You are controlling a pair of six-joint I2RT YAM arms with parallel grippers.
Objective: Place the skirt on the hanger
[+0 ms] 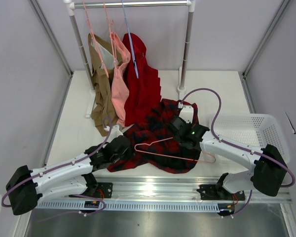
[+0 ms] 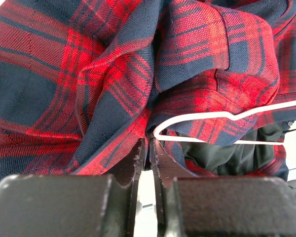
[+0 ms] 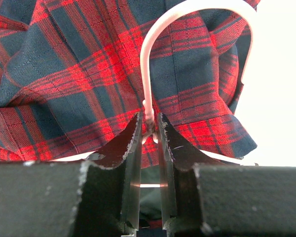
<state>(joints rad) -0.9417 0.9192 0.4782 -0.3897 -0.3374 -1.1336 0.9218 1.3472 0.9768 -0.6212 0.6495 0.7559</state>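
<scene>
Precariously, my right gripper [image 3: 149, 121] clamps the hanger [image 3: 144, 64] by its neck, my left gripper [image 2: 148, 145] pinches a skirt [image 2: 49, 74] fold; the thin wire could twist free.

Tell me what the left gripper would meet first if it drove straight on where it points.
The skirt: the left gripper has its tips at a plaid fold, seemingly pinching it. The hanger, a pale wire, lies slightly right of that line, so fabric likely comes first.

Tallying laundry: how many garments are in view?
4: tan garment, pink garment and red garment hang from the rail; the plaid skirt lies on the table. More may be hidden.
</scene>
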